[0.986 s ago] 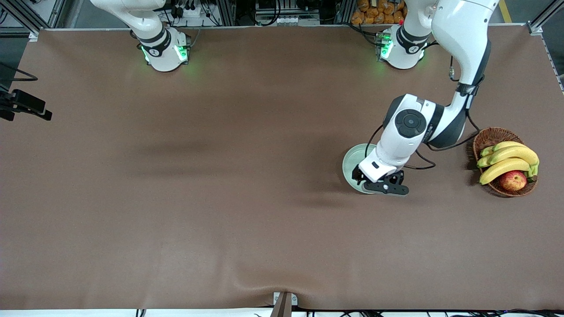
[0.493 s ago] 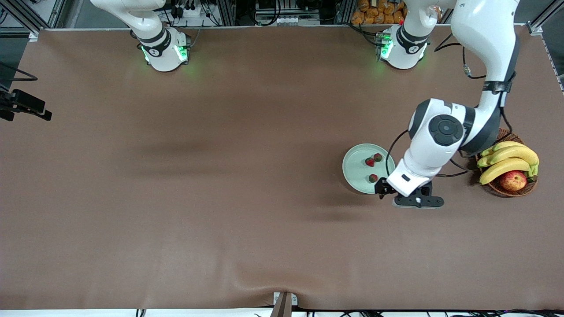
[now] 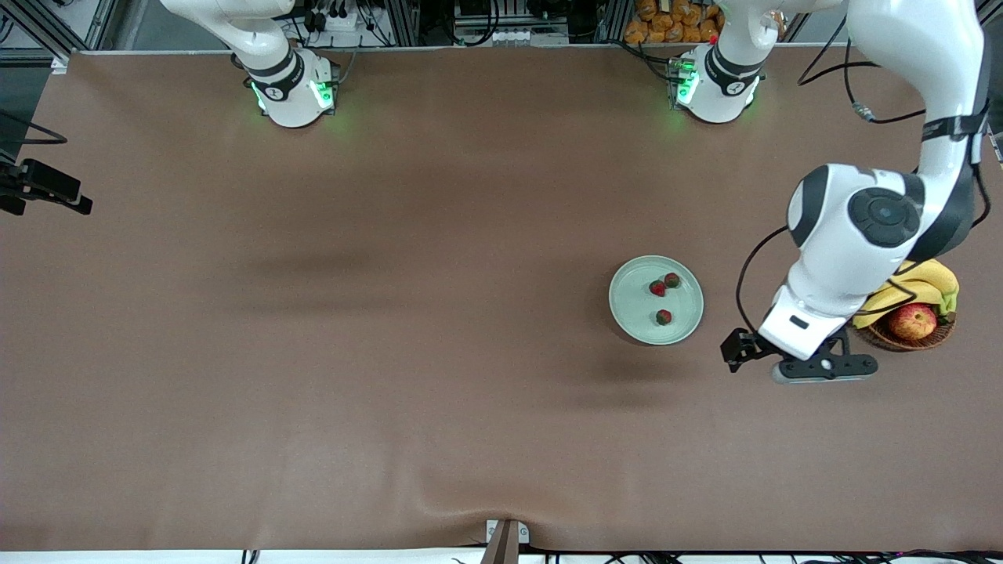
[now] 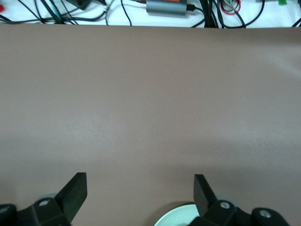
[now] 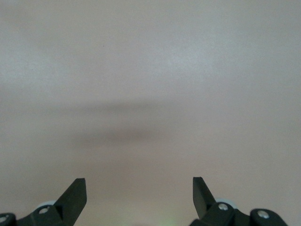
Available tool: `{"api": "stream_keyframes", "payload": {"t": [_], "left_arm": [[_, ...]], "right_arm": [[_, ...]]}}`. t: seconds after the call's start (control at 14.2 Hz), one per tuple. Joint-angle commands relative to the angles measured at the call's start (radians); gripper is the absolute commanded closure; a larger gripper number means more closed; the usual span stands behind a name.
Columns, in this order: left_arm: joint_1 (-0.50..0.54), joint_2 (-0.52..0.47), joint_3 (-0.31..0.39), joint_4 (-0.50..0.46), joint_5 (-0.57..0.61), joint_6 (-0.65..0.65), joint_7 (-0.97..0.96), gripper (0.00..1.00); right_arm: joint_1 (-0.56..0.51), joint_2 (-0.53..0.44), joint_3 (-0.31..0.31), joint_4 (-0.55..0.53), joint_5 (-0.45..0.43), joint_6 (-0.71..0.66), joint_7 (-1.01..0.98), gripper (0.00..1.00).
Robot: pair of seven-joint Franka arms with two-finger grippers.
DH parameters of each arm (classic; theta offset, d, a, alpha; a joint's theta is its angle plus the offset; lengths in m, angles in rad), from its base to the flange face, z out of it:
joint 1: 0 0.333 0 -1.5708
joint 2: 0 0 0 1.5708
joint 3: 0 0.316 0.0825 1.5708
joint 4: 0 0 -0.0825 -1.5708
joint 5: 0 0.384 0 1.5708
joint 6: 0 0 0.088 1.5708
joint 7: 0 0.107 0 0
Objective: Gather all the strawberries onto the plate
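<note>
Now, strawberries (image 3: 664, 298): all three lying in plate (image 3: 631, 313).
Plate: sitting near wicker basket (image 3: 909, 338) — toward left arm's end.
Left gripper (image 4: 140, 188): hanging spread, empty, over bare table (image 3: 392, 352) between plate and basket.
Right gripper (image 5: 139, 187): waiting, fingers parted — over table.

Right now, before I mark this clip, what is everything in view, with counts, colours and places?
strawberries: three, red with dark caps, all lying in the plate.
plate: one, pale mint-green, on the table toward the left arm's end.
wicker basket: one, brown, beside the plate at the left arm's end, partly hidden by the arm.
bananas: a yellow bunch, count unclear, in the basket.
apple: one, red-yellow, in the basket.
table: one, brown cover.
left claw: open and holding nothing, over bare table between plate and basket.
right claw: open, holding nothing, over bare table; that arm waits.
</note>
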Motion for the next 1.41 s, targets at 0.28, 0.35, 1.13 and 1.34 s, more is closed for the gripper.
{"api": "stream_keyframes", "payload": {"t": [0.28, 0.35, 1.13, 1.34], "left_arm": [[0.037, -0.164, -0.030, 0.023, -0.075, -0.269, 0.007, 0.00], [0.034, -0.179, -0.030, 0.047, -0.093, -0.334, 0.002, 0.00], [0.030, -0.356, -0.007, 0.064, -0.147, -0.626, 0.089, 0.00], [0.025, -0.333, 0.047, 0.074, -0.158, -0.558, 0.151, 0.00]], "right_arm": [[-0.006, -0.026, 0.008, -0.026, 0.001, 0.009, 0.014, 0.00], [-0.006, -0.026, 0.008, -0.026, 0.003, 0.008, 0.014, 0.00], [-0.006, -0.028, 0.008, -0.026, -0.013, 0.000, 0.014, 0.00], [-0.003, -0.028, 0.009, -0.027, -0.013, 0.000, 0.015, 0.00]]}}
